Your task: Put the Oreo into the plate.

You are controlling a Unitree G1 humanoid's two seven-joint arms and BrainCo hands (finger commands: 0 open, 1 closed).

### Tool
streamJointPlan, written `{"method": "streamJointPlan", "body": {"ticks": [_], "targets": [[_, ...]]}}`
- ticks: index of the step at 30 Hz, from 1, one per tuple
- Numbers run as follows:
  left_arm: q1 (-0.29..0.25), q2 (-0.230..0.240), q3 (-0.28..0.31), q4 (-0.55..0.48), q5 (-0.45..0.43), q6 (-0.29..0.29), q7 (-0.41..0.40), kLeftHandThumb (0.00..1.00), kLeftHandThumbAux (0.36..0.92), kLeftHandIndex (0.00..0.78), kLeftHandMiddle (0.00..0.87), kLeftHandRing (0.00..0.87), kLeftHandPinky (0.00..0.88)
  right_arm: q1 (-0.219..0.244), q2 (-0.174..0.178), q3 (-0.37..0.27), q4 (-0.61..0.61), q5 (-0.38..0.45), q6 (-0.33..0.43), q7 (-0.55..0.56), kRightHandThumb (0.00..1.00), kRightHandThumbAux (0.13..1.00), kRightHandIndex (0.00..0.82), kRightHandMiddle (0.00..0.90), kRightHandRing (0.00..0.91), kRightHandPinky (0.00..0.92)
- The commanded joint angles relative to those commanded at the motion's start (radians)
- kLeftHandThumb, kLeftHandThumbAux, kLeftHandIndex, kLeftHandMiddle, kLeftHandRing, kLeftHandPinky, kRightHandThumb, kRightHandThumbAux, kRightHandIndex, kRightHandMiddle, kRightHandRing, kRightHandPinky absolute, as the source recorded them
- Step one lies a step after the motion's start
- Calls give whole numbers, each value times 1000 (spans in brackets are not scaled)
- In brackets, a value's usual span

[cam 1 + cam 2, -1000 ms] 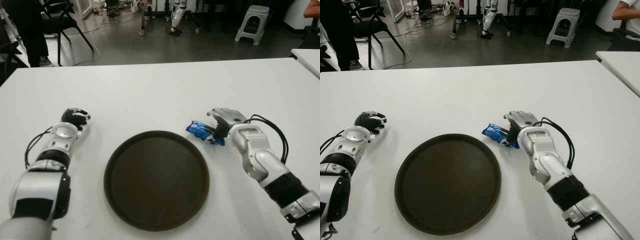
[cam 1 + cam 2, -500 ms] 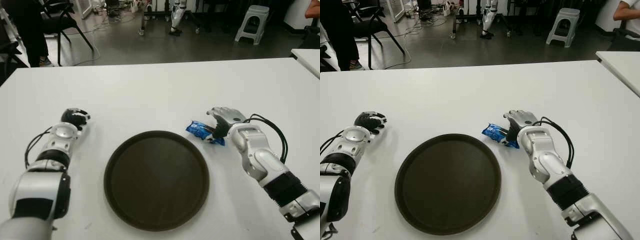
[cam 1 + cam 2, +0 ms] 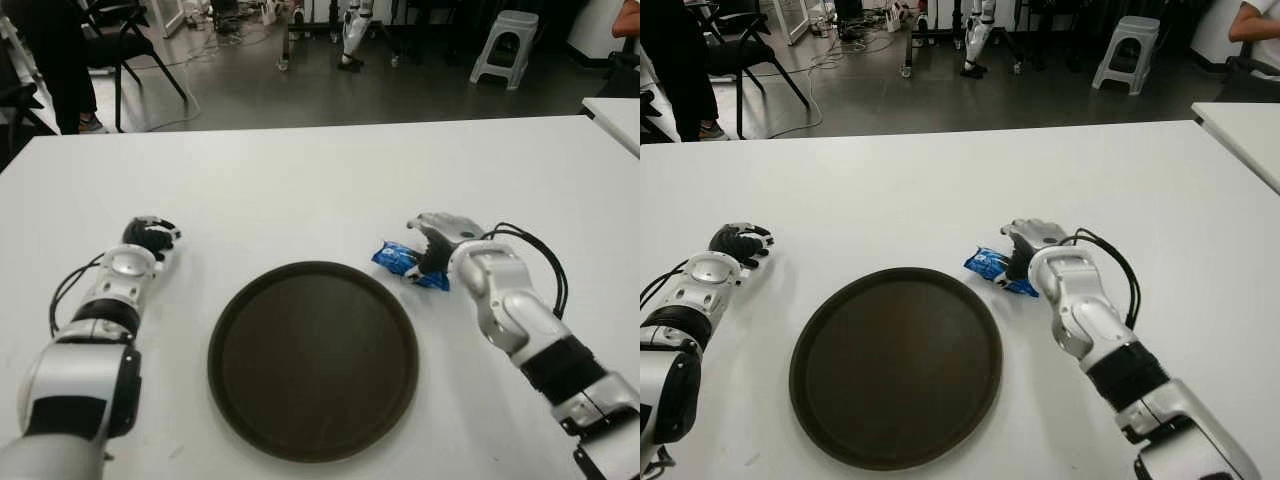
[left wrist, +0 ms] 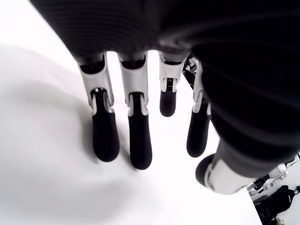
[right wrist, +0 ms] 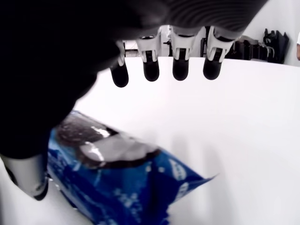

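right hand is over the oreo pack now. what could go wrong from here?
1. The right hand is over the Oreo pack with fingers still extended, not closed; closing on the crinkly wrapper could pinch only an edge and let it slip.
2. The pack lies just off the plate rim; a shove could push it under or against the rim.
3. The left hand shows beside the plate's left, idle, so nothing would steady the plate.

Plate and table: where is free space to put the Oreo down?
The whole plate is bare. The table is also bare beyond both hands. It is crowded only at the plate's right rim, where the right hand hangs open over the Oreo pack. The left hand shows left of the plate.
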Motion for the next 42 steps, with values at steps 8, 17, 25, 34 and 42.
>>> {"method": "streamJointPlan", "body": {"ticks": [8,17,25,34,42], "targets": [[-1,-1,5,1,-2,2,5,672,725,398,143,176,209,-37,11,9,38,30,13,84,0,572,1,18,41,124],[1,1,-2,-1,5,-1,4,669,726,397,148,188,229,-63,17,12,65,56,8,148,0,566,38,53,64,103],[3,3,2,0,1,3,-2,671,724,398,145,178,209,-78,21,15,81,66,-6,177,0,588,69,77,89,128],[2,2,8,-1,-5,1,-7,676,723,398,122,154,205,-96,36,18,173,78,-43,148,0,596,77,82,86,67],[5,4,11,0,-6,-3,-9,672,726,398,113,140,165,-115,36,34,197,73,-30,184,0,603,84,115,116,69]]}}
